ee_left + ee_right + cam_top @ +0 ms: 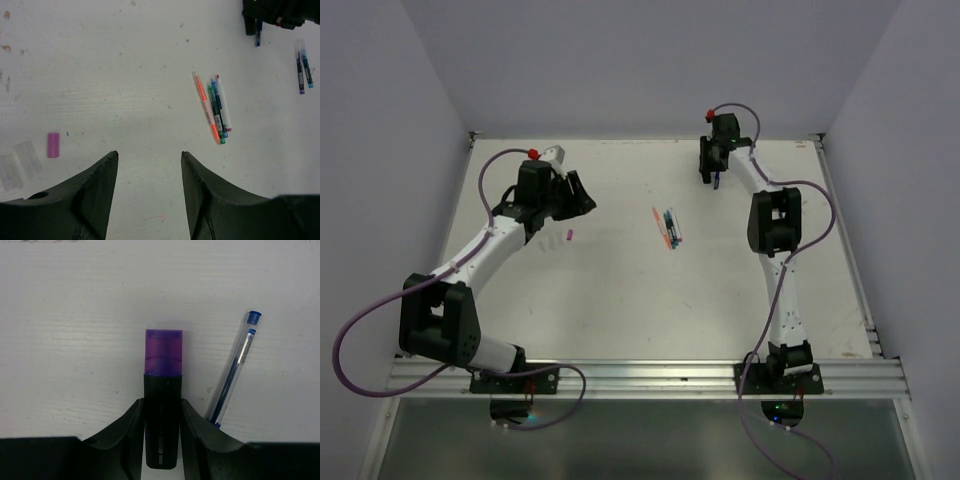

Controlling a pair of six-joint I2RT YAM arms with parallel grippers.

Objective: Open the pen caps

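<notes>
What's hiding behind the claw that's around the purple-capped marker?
A blue pen lies beside the marker. Its lower end runs behind the right gripper's finger, so that end is covered. Its blue top shows.

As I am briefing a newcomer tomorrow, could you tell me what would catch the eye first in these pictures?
The black marker with its purple cap stands out, clamped in the right gripper at the far side of the table, a blue pen lying beside it. A bundle of coloured pens lies in the middle, and a small pink piece lies before the open left gripper.
</notes>
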